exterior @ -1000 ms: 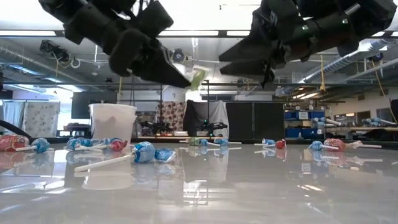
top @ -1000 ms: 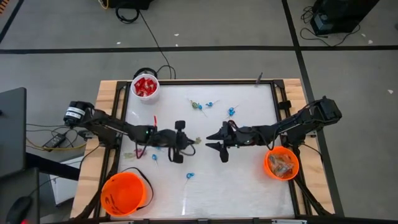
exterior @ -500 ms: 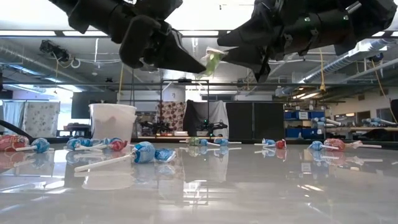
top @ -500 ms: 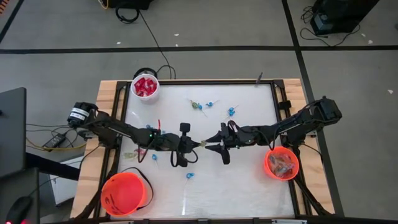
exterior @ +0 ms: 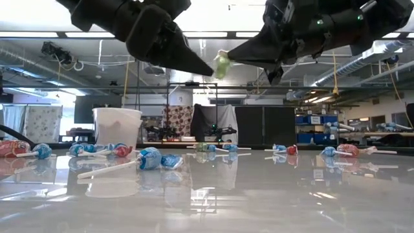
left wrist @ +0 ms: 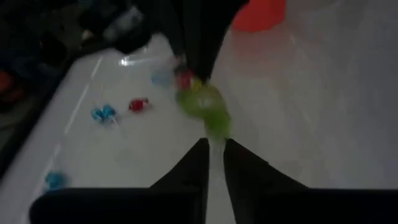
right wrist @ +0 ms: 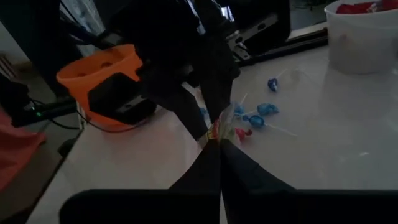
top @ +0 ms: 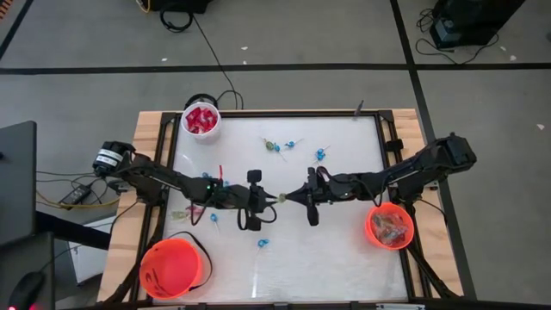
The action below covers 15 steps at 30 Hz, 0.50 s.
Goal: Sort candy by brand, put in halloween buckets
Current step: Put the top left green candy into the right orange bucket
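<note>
A green wrapped candy point(exterior: 222, 63) hangs well above the table's middle, between my two grippers, which meet tip to tip. My left gripper point(exterior: 211, 69) comes at it from the table's left, and its fingertips point(left wrist: 203, 148) stand a narrow slit apart. My right gripper point(exterior: 231, 58) comes from the right and is shut on the candy point(right wrist: 221, 132). From above, the candy point(top: 282, 199) is a small pale speck between the two tips. Several blue lollipops point(exterior: 150, 158) lie on the white table. My left gripper has the candy's twisted wrapper end point(left wrist: 215, 134) at its fingertips, coming slanted down from the table's left. The candy is clear of the table. My right gripper pinches the candy's other end point(right wrist: 219, 135) between its two fingertips, coming almost level from the table's right. The candy is lifted clear.
A white cup point(top: 201, 120) of red packets stands at the far left corner. One orange bucket point(top: 172, 267) stands near left, another point(top: 390, 226) holding candy at the right edge. Loose lollipops lie far of centre point(top: 275, 146) and near centre point(top: 261, 244).
My left gripper has carried the green candy toward the table's right and a little up, up to the right gripper. My right gripper, open a second ago, has shut on the candy's free end.
</note>
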Tool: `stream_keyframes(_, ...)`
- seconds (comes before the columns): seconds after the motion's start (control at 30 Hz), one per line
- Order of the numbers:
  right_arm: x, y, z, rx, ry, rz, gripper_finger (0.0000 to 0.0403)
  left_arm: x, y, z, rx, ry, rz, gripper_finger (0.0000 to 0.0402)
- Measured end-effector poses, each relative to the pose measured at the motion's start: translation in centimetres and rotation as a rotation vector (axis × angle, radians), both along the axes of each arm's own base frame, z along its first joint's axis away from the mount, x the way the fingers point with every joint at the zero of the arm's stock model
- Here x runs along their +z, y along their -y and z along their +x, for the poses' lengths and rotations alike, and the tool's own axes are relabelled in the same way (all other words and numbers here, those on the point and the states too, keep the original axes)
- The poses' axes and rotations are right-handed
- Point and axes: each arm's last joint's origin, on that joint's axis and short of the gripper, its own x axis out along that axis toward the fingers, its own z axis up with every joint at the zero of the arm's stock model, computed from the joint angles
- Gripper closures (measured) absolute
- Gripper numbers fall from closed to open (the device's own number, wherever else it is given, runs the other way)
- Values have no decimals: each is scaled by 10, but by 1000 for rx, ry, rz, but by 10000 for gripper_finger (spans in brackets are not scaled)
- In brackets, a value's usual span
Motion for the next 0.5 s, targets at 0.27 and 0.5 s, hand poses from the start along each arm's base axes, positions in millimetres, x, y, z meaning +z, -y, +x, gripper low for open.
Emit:
stream_keyframes(0.27,29,2,-38,-20,-253,-36,400,-20,-4,-15,172,-217,-177,285)
stream_keyframes(0.5,77,-15,-77,39,-453,13,400,-15,-6,-33,282,-301,-311,280)
